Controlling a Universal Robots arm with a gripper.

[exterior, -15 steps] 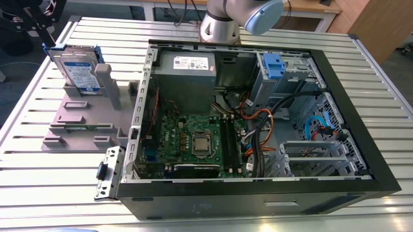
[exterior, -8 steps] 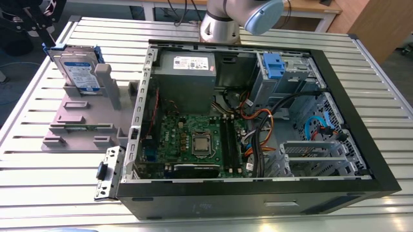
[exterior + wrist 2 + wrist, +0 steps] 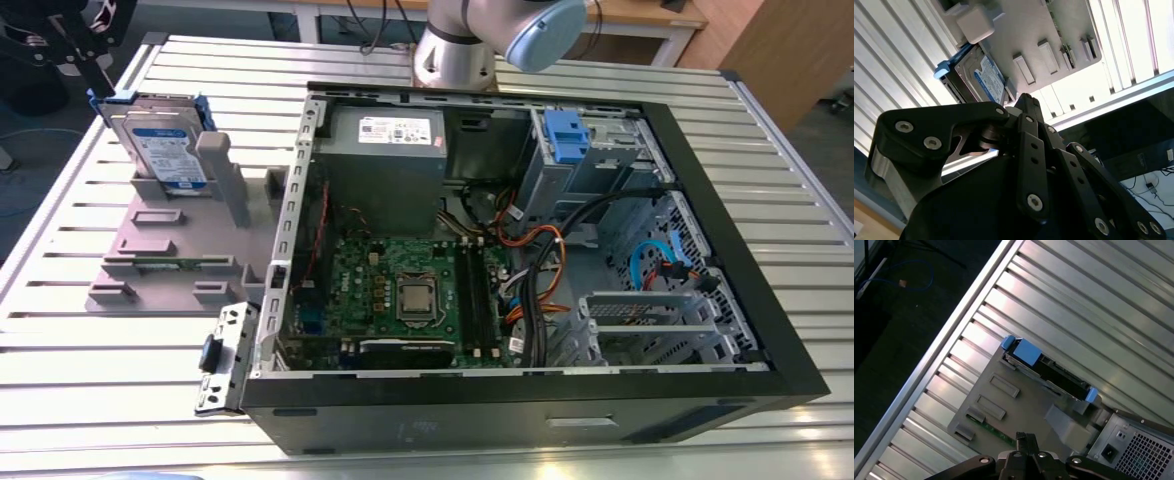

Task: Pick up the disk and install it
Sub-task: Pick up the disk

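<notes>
The disk (image 3: 163,145) is a silver drive with a white and blue label in a blue bracket. It stands on edge in a slot of the grey holder (image 3: 174,250) at the exterior view's left. Both wrist views show the disk (image 3: 981,77) (image 3: 1051,371) from above in the holder (image 3: 1039,25) (image 3: 1019,405). My black gripper (image 3: 96,80) hangs just above and beside the disk's upper far corner, apart from it. Its fingers (image 3: 1026,100) (image 3: 1021,437) meet at the tips, shut on nothing.
An open black computer case (image 3: 534,400) lies on the slatted metal table (image 3: 747,130) beside the holder. Inside are a green motherboard (image 3: 400,290), a grey power supply box (image 3: 387,135), cables, and a drive bay with a bare blue clip (image 3: 567,135). The arm's base (image 3: 461,50) stands behind the case.
</notes>
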